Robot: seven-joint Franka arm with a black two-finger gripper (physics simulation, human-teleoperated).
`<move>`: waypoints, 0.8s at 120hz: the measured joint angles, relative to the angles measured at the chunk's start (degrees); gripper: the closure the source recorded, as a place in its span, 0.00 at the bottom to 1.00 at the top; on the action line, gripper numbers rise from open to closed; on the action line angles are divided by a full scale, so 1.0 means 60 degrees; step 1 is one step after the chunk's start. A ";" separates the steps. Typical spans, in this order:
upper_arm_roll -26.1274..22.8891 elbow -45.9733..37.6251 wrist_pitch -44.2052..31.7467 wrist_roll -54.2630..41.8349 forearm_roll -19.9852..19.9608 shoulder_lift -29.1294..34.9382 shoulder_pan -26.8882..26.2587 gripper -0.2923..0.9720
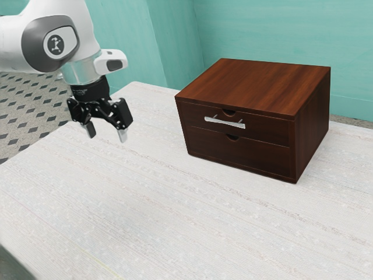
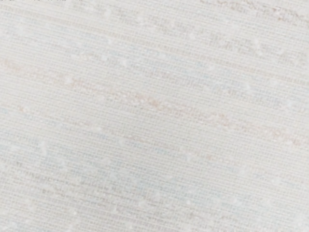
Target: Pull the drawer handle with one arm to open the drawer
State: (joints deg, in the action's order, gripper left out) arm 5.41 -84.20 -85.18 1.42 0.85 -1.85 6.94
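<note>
Dark brown wood makes up the cabinet point(image 1: 256, 87), which stands on the pale table point(image 1: 175, 221) toward the exterior view's right; its front holds two drawers, one above the other, both flush with the frame. The upper drawer point(image 1: 262, 127) carries a slim silver handle point(image 1: 225, 122), lying level across its front on the side nearer the arm; the lower drawer point(image 1: 250, 153) has a small half-round notch at its top edge, as does the upper one. The gripper point(image 1: 106, 135) hangs above the table at the exterior view's left, well apart from cabinet and handle; its fingers point(image 1: 122, 135) point down and stand wide apart, with nothing between them. The white arm point(image 1: 35, 17) bears a grey round cap point(image 1: 51, 44) with a white disc and a small dark mark, too small to read. The wrist view looks down on the table point(image 2: 154, 116): a pale woven grain with faint tan streaks. A teal wall point(image 1: 262, 29) stands behind; a grey diamond-patterned floor point(image 1: 23, 111) lies beyond the table.
</note>
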 joint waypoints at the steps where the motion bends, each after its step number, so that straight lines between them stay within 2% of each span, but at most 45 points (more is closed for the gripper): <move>1: 0.0003 0.0001 0.0001 0.0002 -0.0001 -0.0001 -0.0030 0.23; 17: 0.0017 0.0043 0.0016 0.0024 -0.0010 -0.0007 -0.0553 0.23; 31: -0.0120 0.1580 0.0423 0.0080 -0.0002 0.0052 -0.0849 0.23; 50: -0.0637 0.1931 0.0671 0.0955 -0.0071 -0.0013 -0.0890 0.23; 96: -0.0873 0.1860 0.0426 0.6873 -0.0598 -0.0200 -0.1036 0.23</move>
State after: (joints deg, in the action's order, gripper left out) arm 0.17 -73.04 -82.62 42.66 -2.74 -3.05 0.72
